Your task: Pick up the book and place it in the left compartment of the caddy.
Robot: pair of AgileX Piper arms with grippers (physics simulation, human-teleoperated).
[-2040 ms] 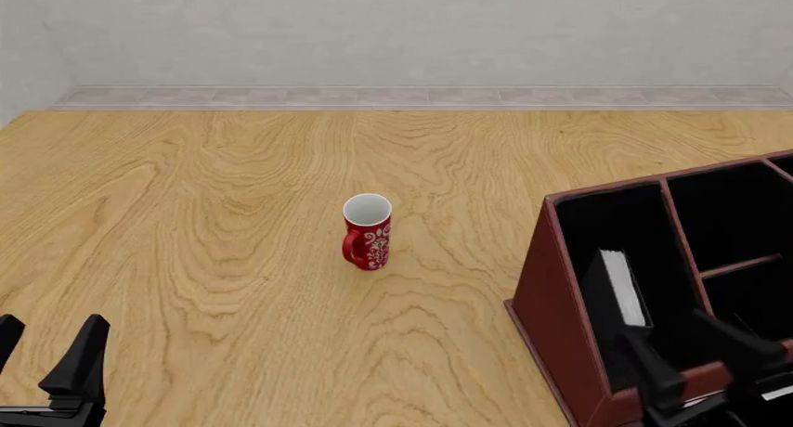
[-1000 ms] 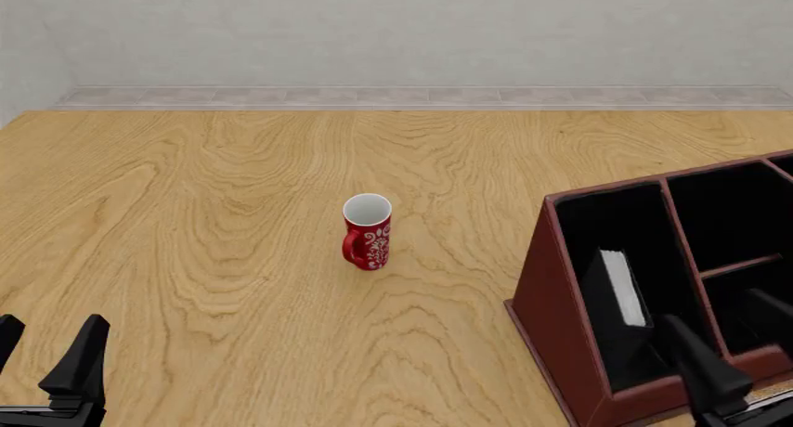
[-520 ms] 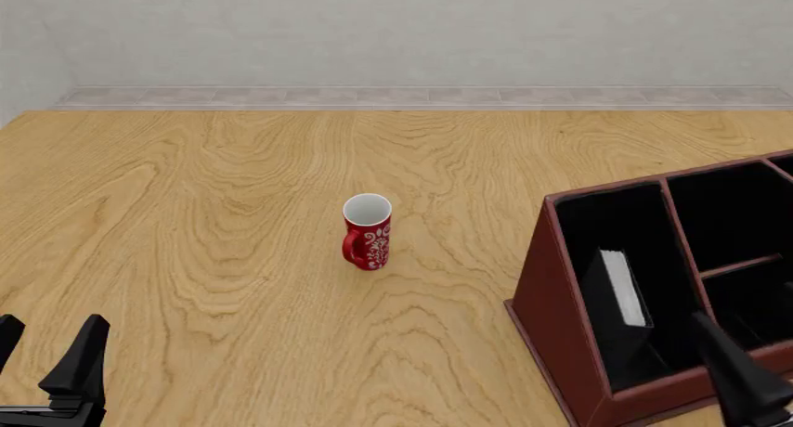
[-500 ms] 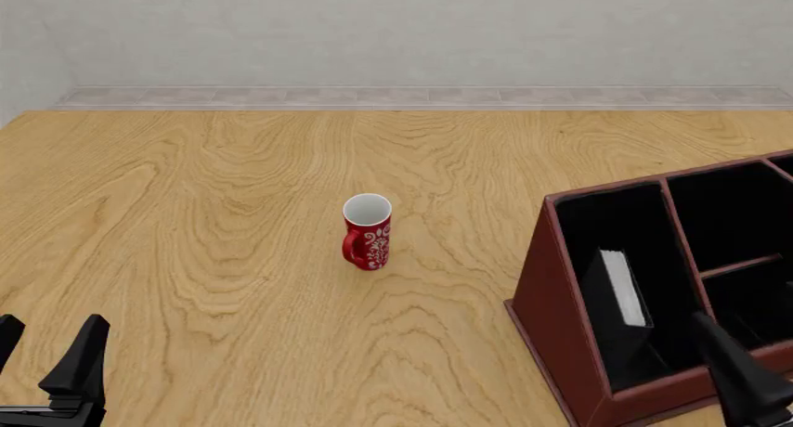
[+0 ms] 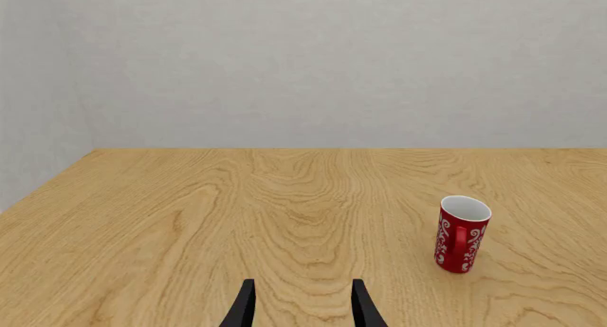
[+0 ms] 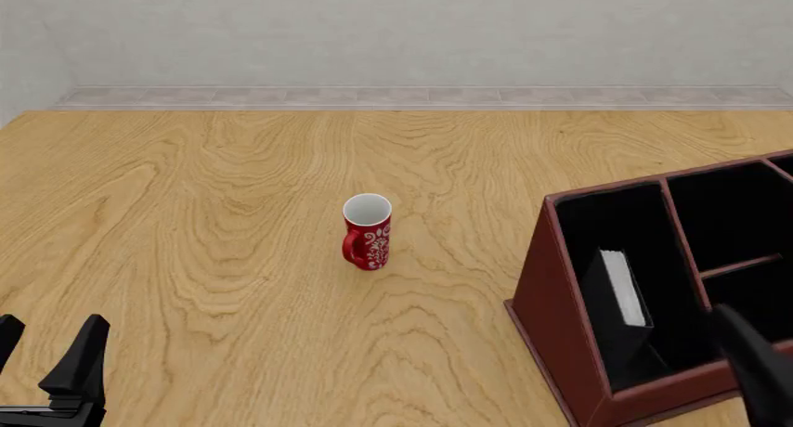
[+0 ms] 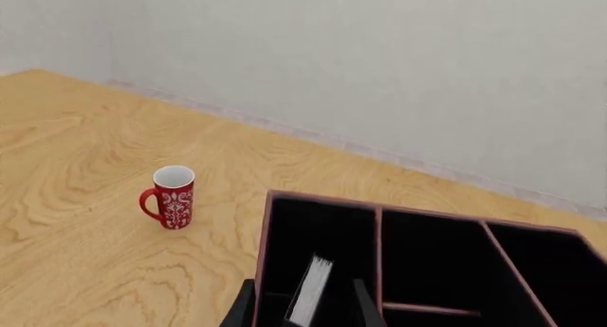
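The left pincer (image 6: 47,357) hangs released, well left of the big red-brown wooden caddy (image 6: 560,343). Inside its left compartment (image 6: 626,227) the thick black hardcover book (image 6: 616,292) leans, so placing looks done. The right pincer (image 7: 303,309), released and empty, sits at the caddy's near edge; retreating seems all that remains.

Front overhead and both wrist views share the mug (image 6: 367,231).

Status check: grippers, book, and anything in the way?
Both grippers open, empty: left gripper, right gripper. Book leaning inside caddy's left compartment. Red mug stands apart.
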